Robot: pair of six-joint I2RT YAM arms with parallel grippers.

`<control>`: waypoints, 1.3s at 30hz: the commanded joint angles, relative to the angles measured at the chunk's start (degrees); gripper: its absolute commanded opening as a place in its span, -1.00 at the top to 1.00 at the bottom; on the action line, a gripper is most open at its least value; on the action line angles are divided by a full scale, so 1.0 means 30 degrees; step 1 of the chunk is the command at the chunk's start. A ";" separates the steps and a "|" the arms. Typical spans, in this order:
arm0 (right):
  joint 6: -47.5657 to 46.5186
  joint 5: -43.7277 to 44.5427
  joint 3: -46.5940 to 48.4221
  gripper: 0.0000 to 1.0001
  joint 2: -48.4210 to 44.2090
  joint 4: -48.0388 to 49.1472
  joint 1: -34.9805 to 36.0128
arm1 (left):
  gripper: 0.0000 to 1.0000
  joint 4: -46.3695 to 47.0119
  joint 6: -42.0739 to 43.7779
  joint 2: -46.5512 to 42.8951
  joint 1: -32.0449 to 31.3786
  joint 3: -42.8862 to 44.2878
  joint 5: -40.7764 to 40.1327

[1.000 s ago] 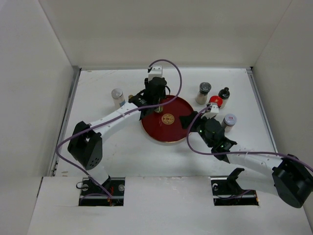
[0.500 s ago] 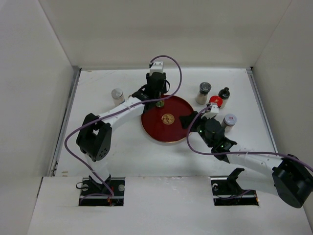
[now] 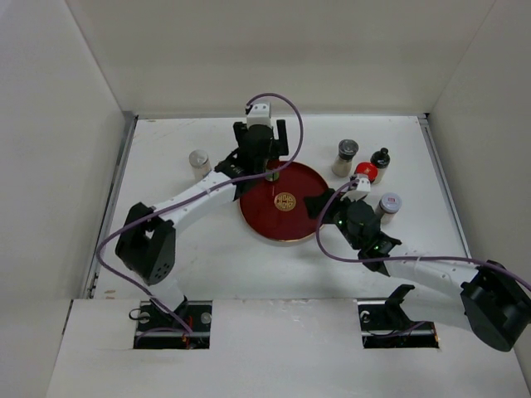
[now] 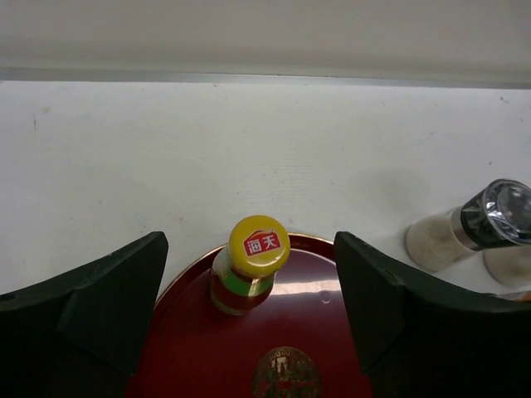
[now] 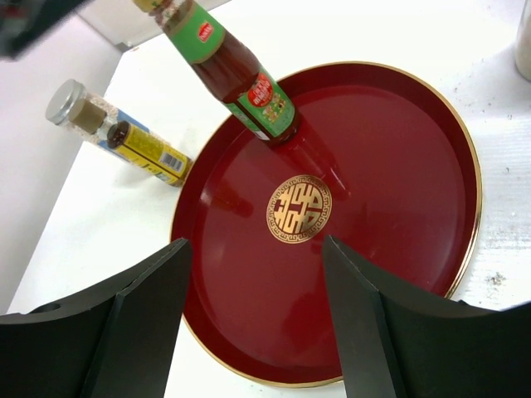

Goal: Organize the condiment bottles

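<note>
Done: one yellow-capped bottle (image 4: 258,246) stands on the tray (image 5: 398,207).
Remaining: we see other bottles (image 3: 346,153) off it.
Left gripper (image 3: 264,163), right gripper (image 5: 253,274): wide, empty.

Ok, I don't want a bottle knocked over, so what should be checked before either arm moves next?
1. Yellow-cap bottle upright on tray: ok.
2. Left pincer open, not touching it: ok.
3. Right pincer open, empty: ok.
4. Free room on tray: ok.
5. Red-cap bottle clear of right arm: cannot tell, they overlap from above.
</note>
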 commanded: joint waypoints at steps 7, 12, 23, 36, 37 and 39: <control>0.0212 -0.0162 0.0016 -0.43 -0.0052 0.0857 -0.0064 | -0.59 -0.1109 -0.0868 -0.7904 0.0855 -0.4689 -0.1365; 0.0212 -0.0162 0.0074 -0.43 0.0123 0.0886 -0.0064 | -0.38 -0.3661 -0.1839 -0.8994 0.2819 -0.6480 -0.0722; 0.0095 -0.0162 0.0308 -0.44 0.0768 0.0857 0.0024 | -0.26 -0.1380 -0.0785 -0.6360 0.3876 -0.6863 0.0599; 0.0065 -0.0221 0.0338 -0.44 0.1060 0.0945 0.0024 | 0.38 -0.0120 -0.0755 -0.3925 0.4551 -0.6424 0.0130; 0.0065 -0.0279 0.0396 -0.44 0.1090 0.0887 0.0024 | 0.49 -0.0119 -0.0755 -0.3954 0.4551 -0.6395 0.0014; 0.0036 -0.0309 0.0397 -0.44 0.1090 0.0944 0.0024 | 0.60 -0.0119 -0.0726 -0.4449 0.4289 -0.6394 -0.0307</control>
